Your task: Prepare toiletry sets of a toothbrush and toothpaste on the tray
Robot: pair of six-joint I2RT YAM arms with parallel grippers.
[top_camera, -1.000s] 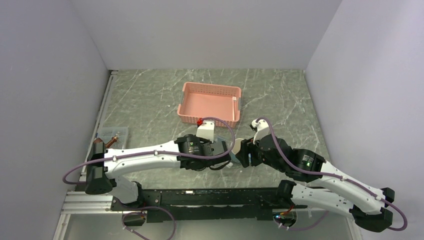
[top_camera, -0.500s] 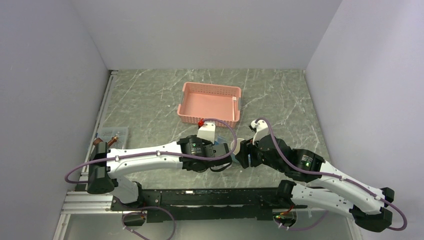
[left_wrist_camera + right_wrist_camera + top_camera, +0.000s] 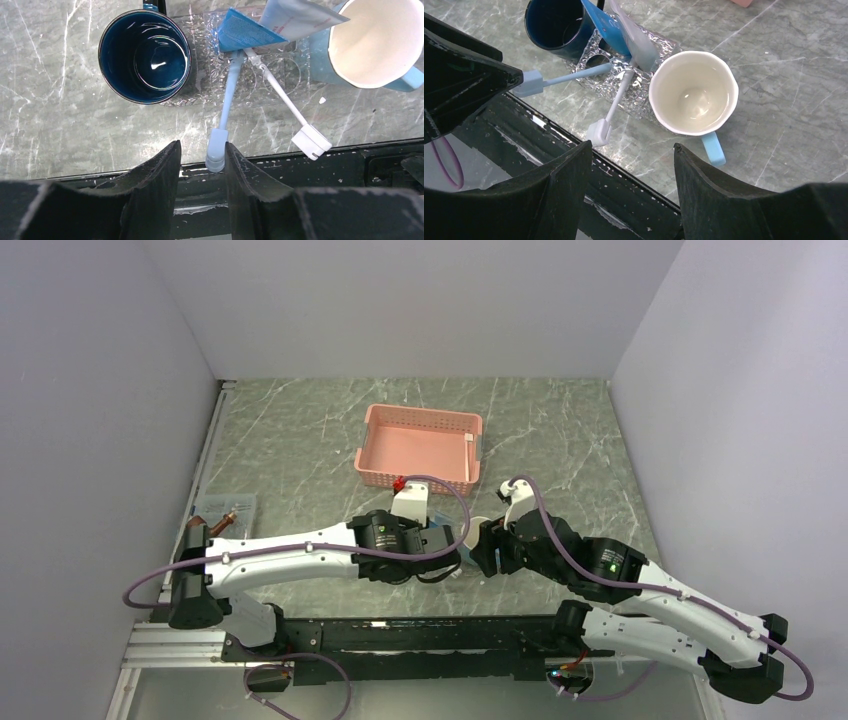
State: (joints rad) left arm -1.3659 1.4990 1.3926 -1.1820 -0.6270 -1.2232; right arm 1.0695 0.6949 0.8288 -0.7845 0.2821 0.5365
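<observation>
Sets look assembled: your tray (image 3: 200,87) holds two toothbrushes (image 3: 227,100) and two toothpaste tubes (image 3: 245,34); left gripper (image 3: 202,148) and right gripper (image 3: 631,147) gape empty.

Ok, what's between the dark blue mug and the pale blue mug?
The clear tray, holding a blue toothbrush, a white toothbrush and two toothpaste tubes; left wrist view.

A dark blue mug (image 3: 145,50) and a pale blue mug (image 3: 372,42) flank the tray (image 3: 200,95). Two toothbrushes (image 3: 227,100) jut off it toward the table (image 3: 75,115) edge, where the left claw (image 3: 200,155) and right claw (image 3: 631,155) crowd in. Bare table lies beyond, toward the pink basket (image 3: 420,445).
</observation>
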